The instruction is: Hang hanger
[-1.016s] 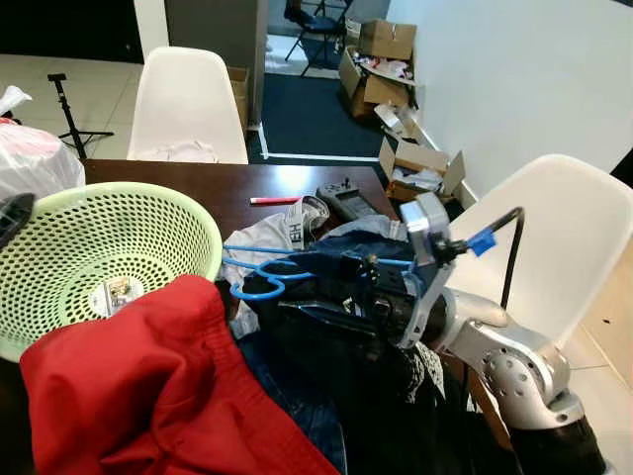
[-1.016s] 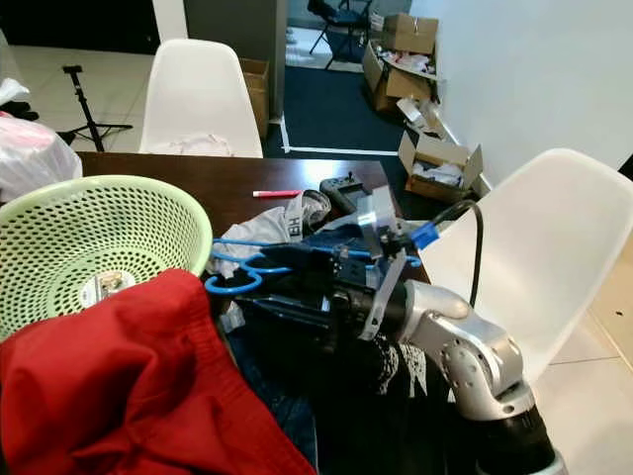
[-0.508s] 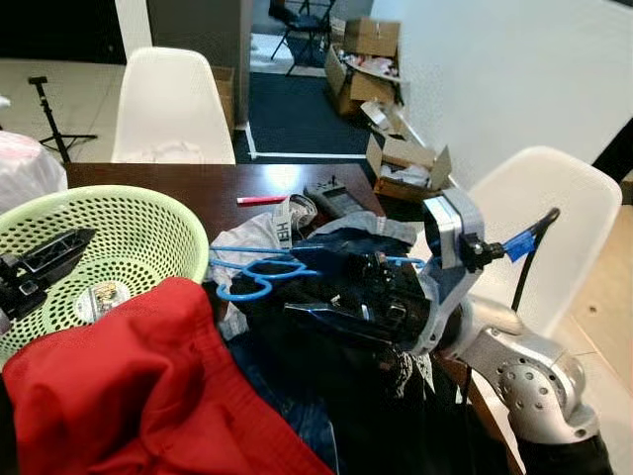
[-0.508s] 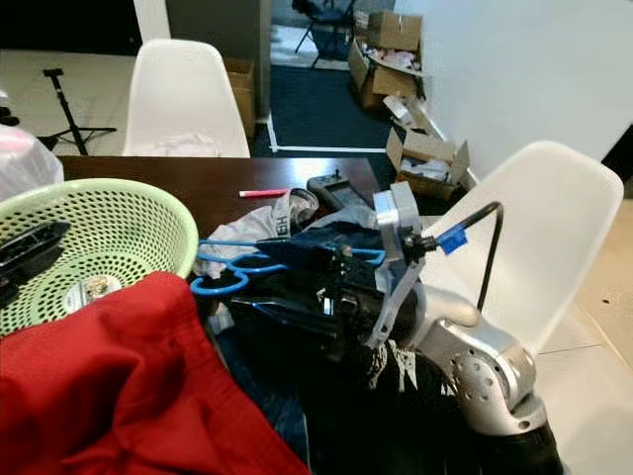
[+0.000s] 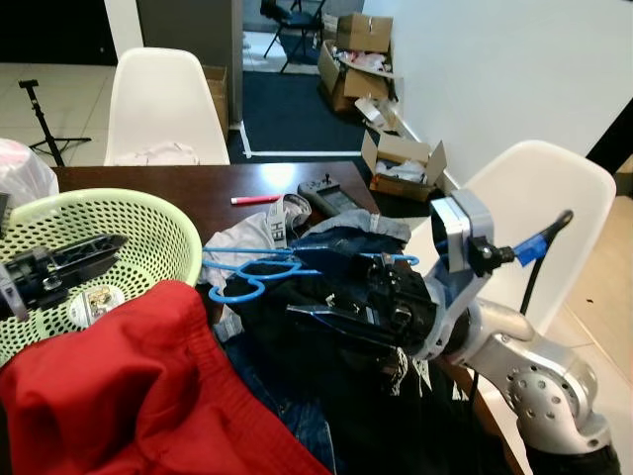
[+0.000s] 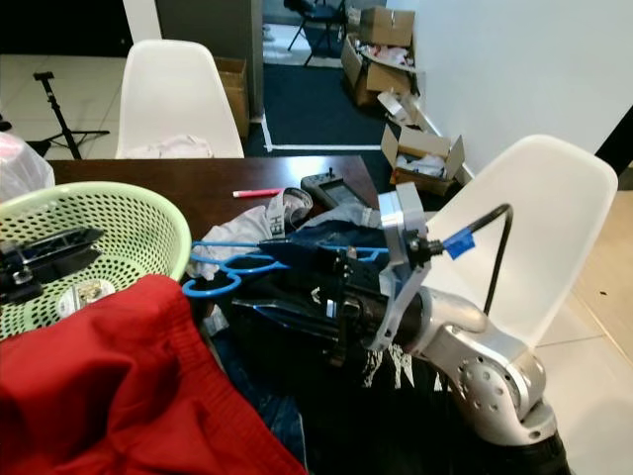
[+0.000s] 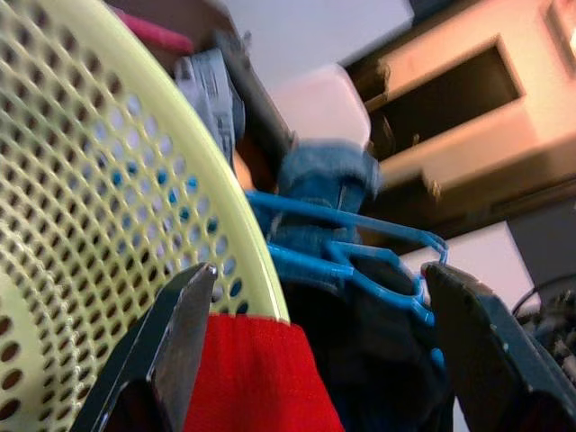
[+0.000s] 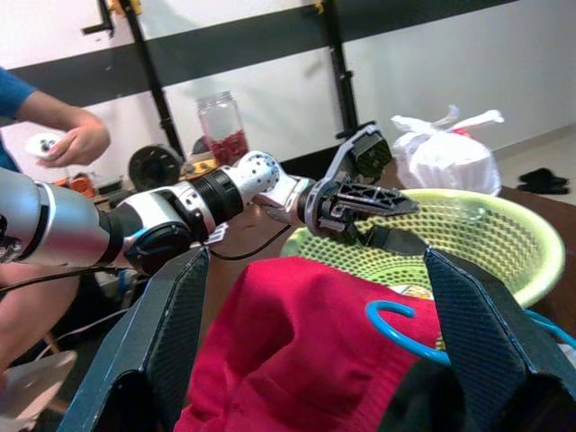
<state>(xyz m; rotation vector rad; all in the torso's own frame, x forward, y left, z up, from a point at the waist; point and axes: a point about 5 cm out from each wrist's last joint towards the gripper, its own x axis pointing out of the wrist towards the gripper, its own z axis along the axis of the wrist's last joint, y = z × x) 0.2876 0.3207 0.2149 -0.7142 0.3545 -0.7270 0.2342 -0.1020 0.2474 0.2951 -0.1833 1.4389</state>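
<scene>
Left eye view: blue hanger (image 5: 259, 274) lies at the right gripper's (image 5: 318, 287) upper finger.

arms: silver, rounded joints | right pincer (image 5: 336, 297): long black fingers | wrist: black cable, blue tag

I can make out only a few dark letters on the band of the grey-white garment (image 5: 259, 234) lying on the table (image 5: 188, 183); they look like "HB" turned sideways, too small to be sure. No other writing is legible.
</scene>
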